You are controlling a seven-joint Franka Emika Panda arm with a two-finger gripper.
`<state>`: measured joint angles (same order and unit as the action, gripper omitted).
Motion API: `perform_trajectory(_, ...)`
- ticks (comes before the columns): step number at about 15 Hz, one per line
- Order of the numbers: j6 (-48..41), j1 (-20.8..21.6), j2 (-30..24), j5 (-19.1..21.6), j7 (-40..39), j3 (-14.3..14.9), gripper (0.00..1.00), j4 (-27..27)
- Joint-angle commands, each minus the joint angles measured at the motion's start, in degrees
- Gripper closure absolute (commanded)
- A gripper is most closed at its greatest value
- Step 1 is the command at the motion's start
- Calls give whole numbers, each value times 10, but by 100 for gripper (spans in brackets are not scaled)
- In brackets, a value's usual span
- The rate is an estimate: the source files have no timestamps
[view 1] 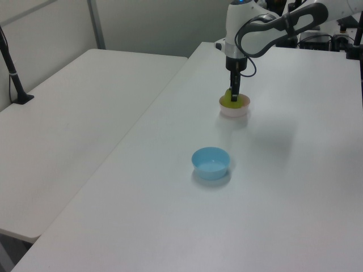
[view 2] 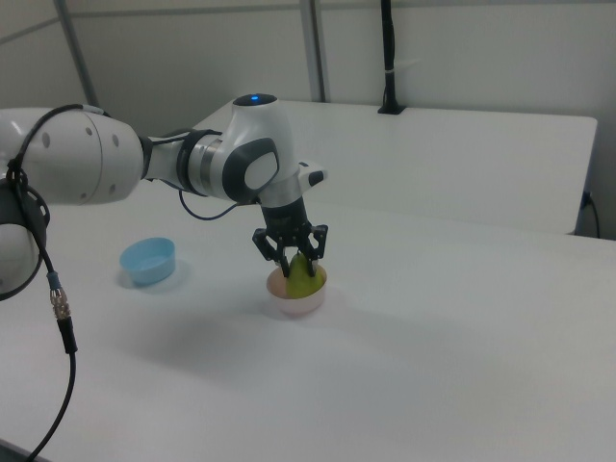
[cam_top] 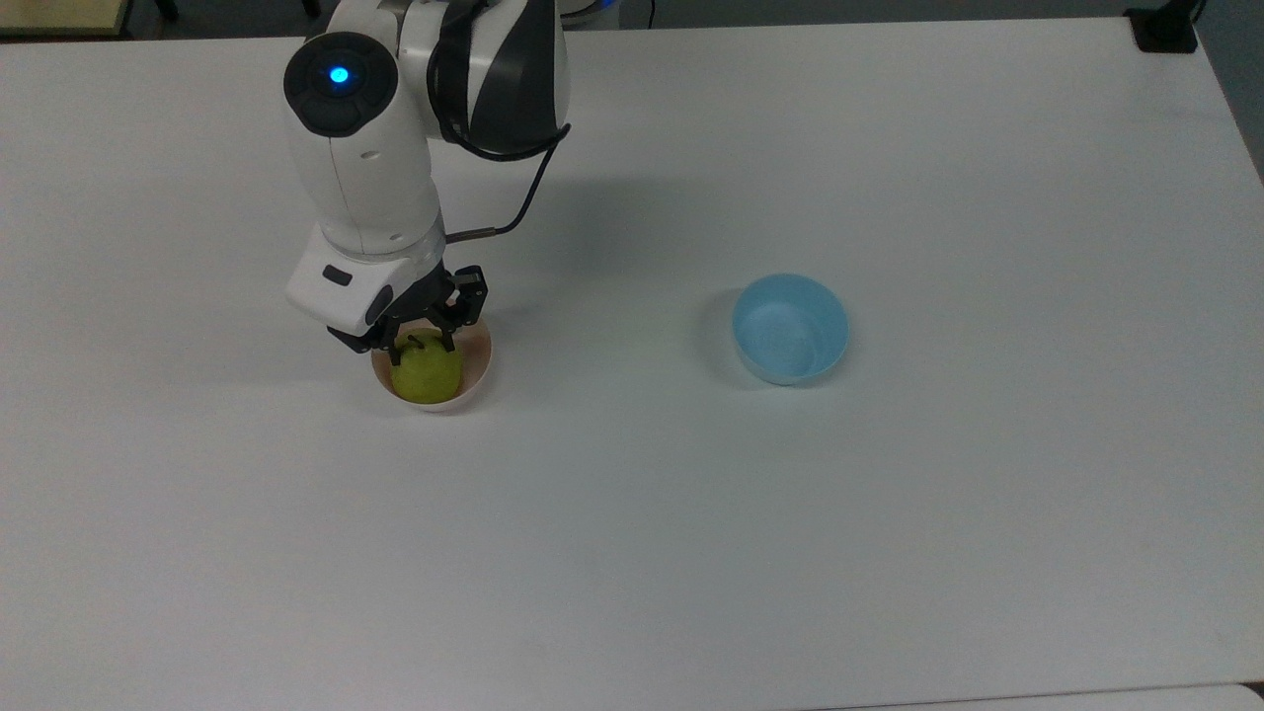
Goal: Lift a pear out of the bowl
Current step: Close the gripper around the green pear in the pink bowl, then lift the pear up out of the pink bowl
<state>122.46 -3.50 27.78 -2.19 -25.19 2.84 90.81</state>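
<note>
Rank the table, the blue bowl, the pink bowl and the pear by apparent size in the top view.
1. White table, by far the largest.
2. Light blue bowl and pale pink bowl: similar; the pink one is partly hidden, so no ranking.
3. Pear, smallest, sitting inside the pink bowl.
</note>
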Motion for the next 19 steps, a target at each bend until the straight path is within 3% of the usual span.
perform_trajectory(1, -6, 2, -25, -5, 14, 1, 95, 11)
perform_trajectory(7, -95, 1, -58, -1, 33, -5, 96, -27)
perform_trajectory(14, -247, -3, -91, 8, 32, -5, 97, -120)
perform_trajectory(19, -261, -16, -110, 19, 30, -7, 97, -124)
